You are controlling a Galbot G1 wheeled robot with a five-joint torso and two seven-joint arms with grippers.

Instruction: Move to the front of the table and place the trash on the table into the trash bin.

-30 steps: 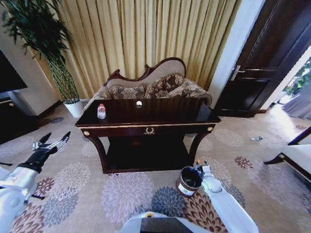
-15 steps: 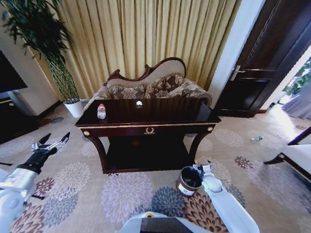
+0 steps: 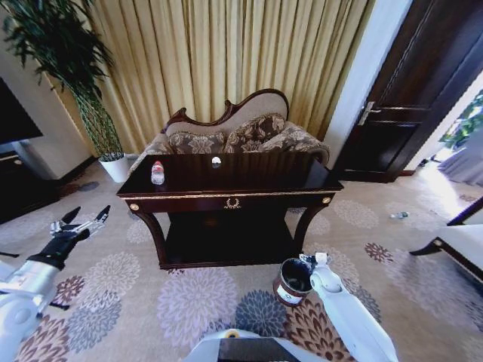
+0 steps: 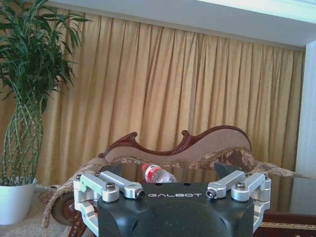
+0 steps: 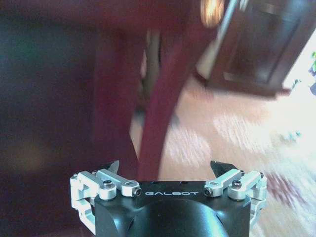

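The dark table (image 3: 256,175) stands straight ahead, in front of the sofa. The trash on it is a clear bottle (image 3: 157,173) with a red cap at the left end, plus a small white scrap (image 3: 216,161) near the back edge. In the left wrist view the bottle (image 4: 159,174) lies on its side. The trash bin (image 3: 293,280) sits on the carpet by the table's front right leg. My right gripper (image 3: 308,260) hangs at the bin's rim, open and holding nothing, its fingers (image 5: 220,167) facing the table leg (image 5: 163,98). My left gripper (image 3: 79,223) is open, above table height and left of the table.
A carved sofa (image 3: 234,134) stands behind the table, with gold curtains behind it. A tall plant in a white pot (image 3: 115,167) is at the back left. A dark door (image 3: 423,90) is at the right, and a dark bench edge (image 3: 453,241) is at the far right.
My right wrist has turned a little beside the bin, and a small orange speck at its tip no longer shows. The left arm, bottle and bin stay put.
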